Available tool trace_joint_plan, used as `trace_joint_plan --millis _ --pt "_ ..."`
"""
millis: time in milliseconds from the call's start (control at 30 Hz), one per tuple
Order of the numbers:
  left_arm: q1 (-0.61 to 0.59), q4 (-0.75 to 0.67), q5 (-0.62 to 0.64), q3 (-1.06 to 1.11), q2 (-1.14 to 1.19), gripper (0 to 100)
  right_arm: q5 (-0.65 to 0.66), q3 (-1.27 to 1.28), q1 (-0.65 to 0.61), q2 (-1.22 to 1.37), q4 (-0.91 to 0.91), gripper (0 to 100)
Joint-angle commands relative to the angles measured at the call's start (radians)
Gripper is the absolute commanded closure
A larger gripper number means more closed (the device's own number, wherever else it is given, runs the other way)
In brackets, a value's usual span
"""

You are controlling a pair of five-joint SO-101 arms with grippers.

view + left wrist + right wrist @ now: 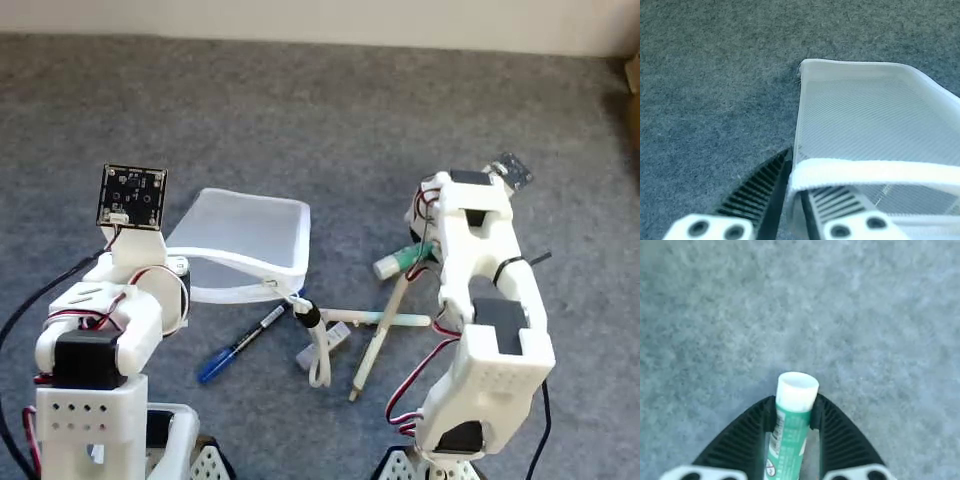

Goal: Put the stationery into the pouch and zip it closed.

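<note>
The pouch [250,235], a see-through white one, lay open left of centre in the high view, with its mouth facing the lower edge of the frame. From where I stood nothing seemed to be inside it, though the mesh made that hard to be sure of. The left gripper [796,175] had its fingers pinched together on the pouch's white zip band at the near corner and held that rim up off the grey carpet [320,120].

To the right of centre, the right gripper [795,405] had both fingers clamped on a green glue stick [790,440], its white cap poking out past the fingertips. The stick sat well apart from the pouch and, as far as I could tell, just above the carpet.

Below the pouch's mouth, towards the lower middle of the frame, the other stationery lay loose: a blue pen [236,346] at a slant, two pale pens [385,320] crossed over each other, and a small white block [325,342] between them. A curved white piece beside the block I couldn't make out.

I'd say the job was barely under way. One item was in hand but not yet in the pouch, the others hadn't been picked up, and the zip was wide open.
</note>
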Motion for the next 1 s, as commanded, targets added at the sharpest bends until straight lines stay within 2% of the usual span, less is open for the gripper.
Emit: trace_joint_plan --millis 0,167,400,567,967 --pt "-0.010 -0.028 0.014 -0.041 0.031 99 0.025 -0.058 0.004 -0.182 0.030 99.3" --pt "-0.010 -0.020 0.014 -0.088 0.033 99 0.132 0.010 0.002 -0.321 0.035 99.3" --pt "-0.010 0.015 0.014 -0.162 0.047 99 0.166 0.131 -0.013 -0.555 0.030 99.4" --pt "-0.010 0.118 0.012 -0.314 0.208 99 0.284 0.189 -0.027 -0.757 0.030 99.4" --pt "-0.010 0.345 0.049 -0.737 0.593 99 0.433 0.245 -0.216 -1.030 0.036 99.4"
